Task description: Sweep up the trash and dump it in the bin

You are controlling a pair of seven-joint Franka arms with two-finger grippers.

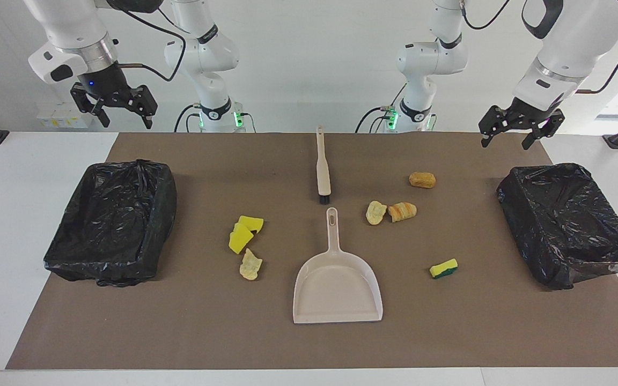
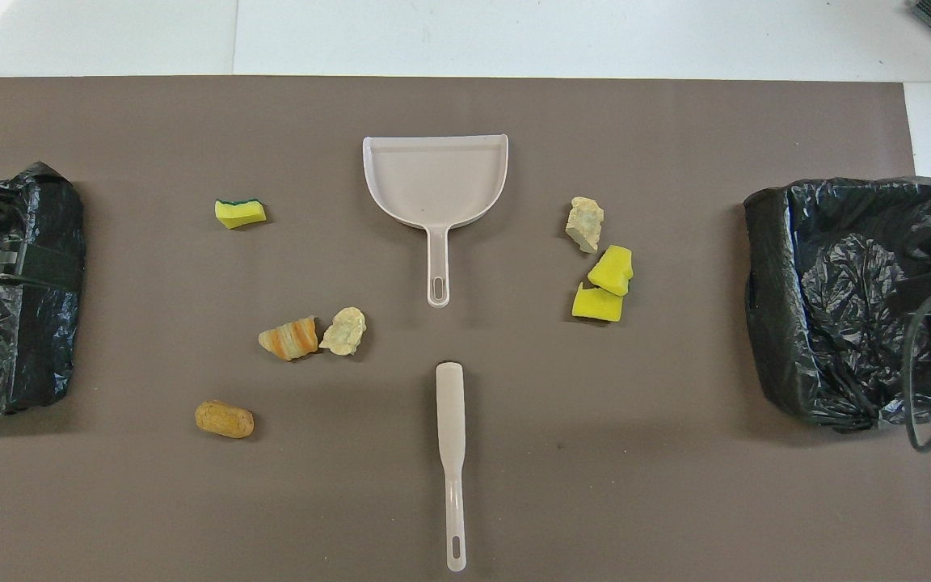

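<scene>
Trash lies scattered on the brown mat. Two yellow sponges (image 1: pixel 245 233) and a pale chip (image 1: pixel 250 265) lie toward the right arm's end. Toward the left arm's end lie another chip (image 1: pixel 376 213) touching a bread roll (image 1: pixel 402 211), a second roll (image 1: pixel 422 180) nearer the robots, and a green-backed sponge (image 1: pixel 443 268). A black-bagged bin (image 1: pixel 161 214) stands at the right arm's end and another bin (image 1: pixel 582 257) at the left arm's end. My right gripper (image 1: pixel 126 120) and my left gripper (image 1: pixel 506 142) hang open and empty above the two bins.
A beige dustpan (image 1: pixel 337 289) lies mid-table with its handle toward the robots. A beige brush (image 1: pixel 323 169) lies in line with it, nearer the robots, with its bristles toward the pan. The brown mat (image 1: pixel 180 332) covers most of the white table.
</scene>
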